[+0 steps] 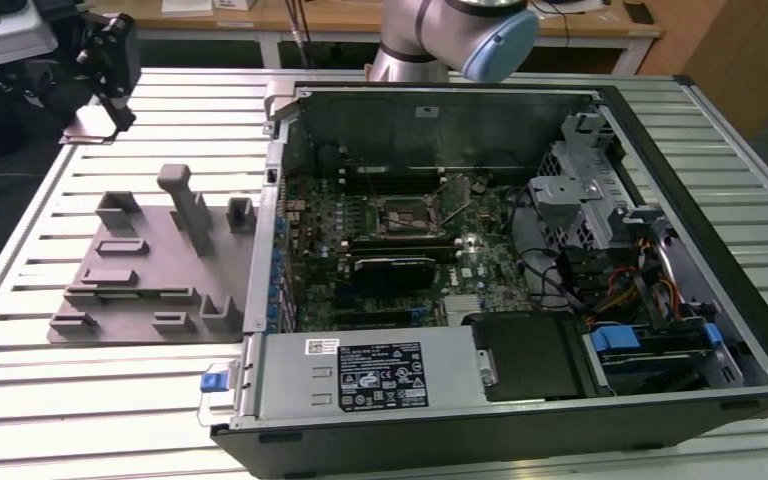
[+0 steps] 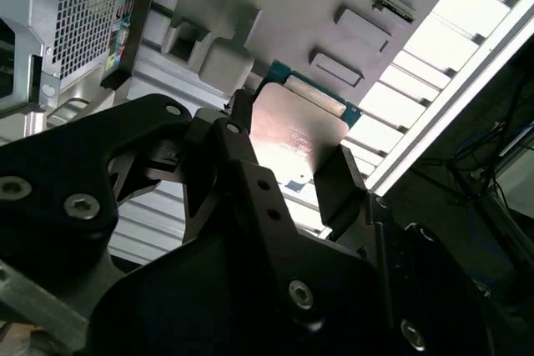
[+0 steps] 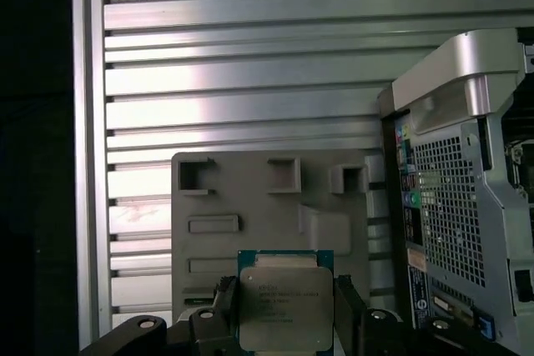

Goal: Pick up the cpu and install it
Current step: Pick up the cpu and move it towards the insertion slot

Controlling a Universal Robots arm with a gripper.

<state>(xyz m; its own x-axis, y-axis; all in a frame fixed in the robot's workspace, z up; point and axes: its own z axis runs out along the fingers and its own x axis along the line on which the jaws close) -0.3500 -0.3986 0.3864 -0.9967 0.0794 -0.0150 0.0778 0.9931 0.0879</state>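
**Jaws pinched the cpu clear of the case**

Exterior view: the gripper hung at ten o'clock. The grey fixture lay at nine o'clock of the open computer case.

First wrist view: both fingers pressed opposite cpu edges, with the metal top showing.

Second wrist view: the fingers held the chip likewise, and the fixture lay behind it.

Both fingers tight against the cpu

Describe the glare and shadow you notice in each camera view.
First wrist view: glare bands across the table; second wrist view: table washed out white, pinkish sheen on the cpu, tool dark; exterior view: even light, computer case interior dimmer.
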